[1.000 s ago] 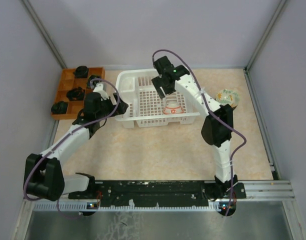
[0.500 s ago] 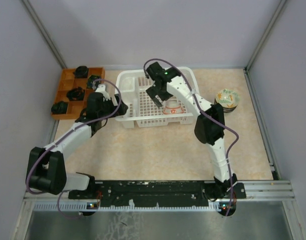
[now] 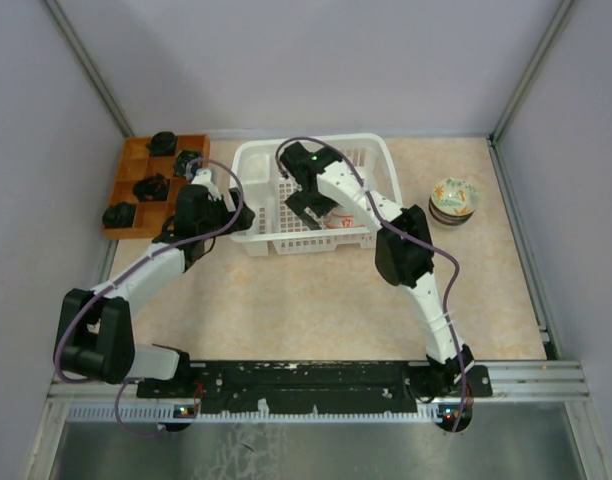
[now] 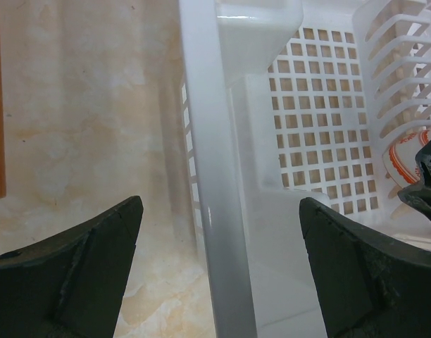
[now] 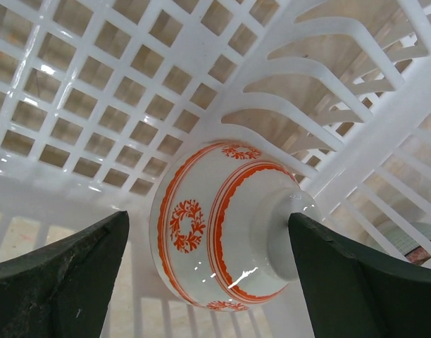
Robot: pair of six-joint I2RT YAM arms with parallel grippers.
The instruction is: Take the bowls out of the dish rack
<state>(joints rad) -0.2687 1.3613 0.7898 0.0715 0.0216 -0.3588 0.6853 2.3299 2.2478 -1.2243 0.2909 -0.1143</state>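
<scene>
The white dish rack (image 3: 258,185) stands at the back middle of the table. One white bowl with red-orange marks (image 5: 229,204) lies tilted on its side inside it, foot to the right, leaning on the upright dividers; it peeks out in the top view (image 3: 343,222). My right gripper (image 5: 208,218) is open and down in the rack, one finger on each side of this bowl, the right finger (image 5: 356,282) next to its foot. My left gripper (image 4: 219,204) is open and straddles the rack's left rim (image 4: 215,232) without gripping it.
Stacked bowls (image 3: 453,198), a pale patterned one on a dark one, sit on the table right of the rack. A brown wooden tray (image 3: 136,170) with dark lumps lies at the back left, close to my left arm. Grey walls enclose the table.
My right gripper has swung left and down into the rack, over the red-marked bowl. My left gripper has stayed at the rack's left rim.
</scene>
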